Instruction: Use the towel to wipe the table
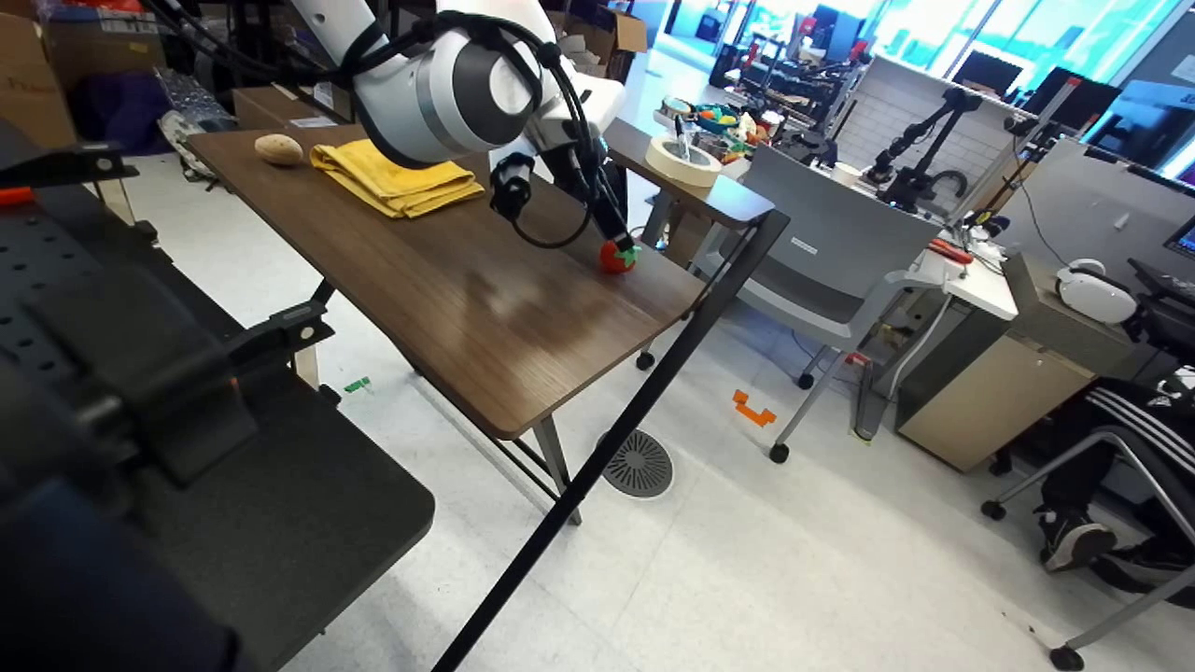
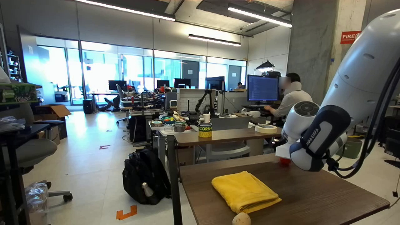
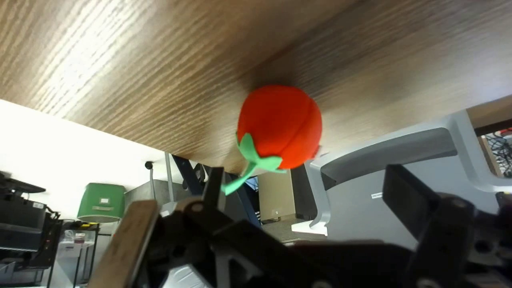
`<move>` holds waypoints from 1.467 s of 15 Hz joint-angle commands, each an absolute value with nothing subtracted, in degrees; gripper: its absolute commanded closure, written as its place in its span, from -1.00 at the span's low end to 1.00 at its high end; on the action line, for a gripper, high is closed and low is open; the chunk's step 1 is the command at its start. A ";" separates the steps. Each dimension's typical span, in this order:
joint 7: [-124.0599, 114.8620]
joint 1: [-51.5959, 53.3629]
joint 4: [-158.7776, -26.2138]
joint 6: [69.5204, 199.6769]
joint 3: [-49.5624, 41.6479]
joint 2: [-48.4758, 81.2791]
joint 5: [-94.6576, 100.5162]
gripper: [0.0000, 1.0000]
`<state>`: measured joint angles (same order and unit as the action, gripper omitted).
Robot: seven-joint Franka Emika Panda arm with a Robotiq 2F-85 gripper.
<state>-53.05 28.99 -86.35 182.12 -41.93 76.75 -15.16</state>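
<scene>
Gripper (image 3: 306, 176) spread, pinching nothing. Red toy tomato (image 3: 280, 126) sits just ahead of it, near an edge of the table (image 1: 448, 280) (contact unclear). Folded mustard-yellow towel (image 2: 245, 192) lies on the table, well apart from the gripper. Risks, judged: a low sideways move could knock the tomato off; catching only the top fold could unfurl the towel; wiping could roll the tan potato-like toy (image 1: 278, 149) off.

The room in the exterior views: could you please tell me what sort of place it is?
Probably a robotics lab or shared technical office: a white robot arm hangs over the table, a person is at a monitor, and glass panels stand behind.
</scene>
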 commanded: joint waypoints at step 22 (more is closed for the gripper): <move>-72.14 27.49 -72.39 167.87 -46.82 85.18 -8.62 -0.35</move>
<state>-67.92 28.45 -74.31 169.41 -46.50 85.18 -13.01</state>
